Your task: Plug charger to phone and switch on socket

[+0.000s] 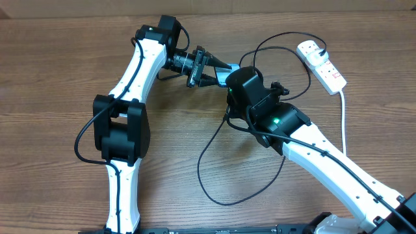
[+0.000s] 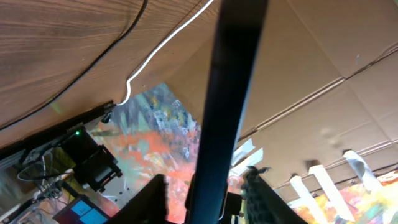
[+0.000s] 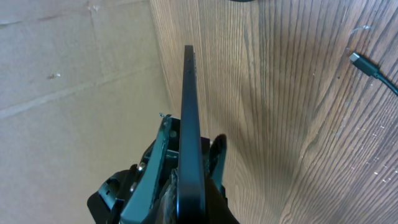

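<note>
The phone [image 1: 223,78] is held up on edge between the two grippers, with only a sliver of its cyan screen showing from overhead. My right gripper [image 3: 186,186] is shut on it; the phone [image 3: 188,124] rises edge-on from the fingers. My left gripper [image 1: 218,71] is open, its fingers [image 2: 205,202] straddling the phone's dark edge [image 2: 230,93] with a gap on each side. The black charger cable [image 1: 214,169] loops over the table, its connector tip [image 3: 357,60] lying loose. Its other end runs to the white socket strip [image 1: 323,65] at the far right.
The strip's thick white lead [image 1: 343,114] runs down the right side and also shows in the left wrist view [image 2: 155,56]. Cardboard walls [image 3: 74,93] stand around the wooden table [image 1: 58,78]. The right arm's white link [image 1: 338,169] crosses the front right.
</note>
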You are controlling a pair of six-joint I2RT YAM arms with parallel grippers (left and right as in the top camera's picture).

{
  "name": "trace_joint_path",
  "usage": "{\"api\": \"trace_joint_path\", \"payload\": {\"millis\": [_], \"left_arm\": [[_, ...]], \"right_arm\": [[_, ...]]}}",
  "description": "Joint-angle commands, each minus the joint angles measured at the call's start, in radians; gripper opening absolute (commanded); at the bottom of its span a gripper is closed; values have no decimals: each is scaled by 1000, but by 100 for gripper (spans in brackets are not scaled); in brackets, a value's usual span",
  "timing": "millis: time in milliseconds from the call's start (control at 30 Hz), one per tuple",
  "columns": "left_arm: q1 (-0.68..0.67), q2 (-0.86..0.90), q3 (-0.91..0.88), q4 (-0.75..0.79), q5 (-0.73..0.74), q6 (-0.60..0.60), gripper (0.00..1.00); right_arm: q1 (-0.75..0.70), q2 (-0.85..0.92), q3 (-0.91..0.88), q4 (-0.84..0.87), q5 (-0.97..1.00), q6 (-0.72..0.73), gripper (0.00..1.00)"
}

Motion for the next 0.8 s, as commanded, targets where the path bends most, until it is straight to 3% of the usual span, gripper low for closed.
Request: {"api": "trace_joint_path", "payload": {"millis": [0, 433, 767], "left_arm": [[6, 5, 22, 1, 0, -21, 28], [6, 5, 22, 23, 0, -37, 28], [6, 5, 22, 24, 0, -55, 23]], "right_arm": [[1, -42, 22, 24, 1, 139, 4], [1, -42, 22, 74, -6, 139, 4], [1, -42, 22, 73, -6, 139, 4]]}}
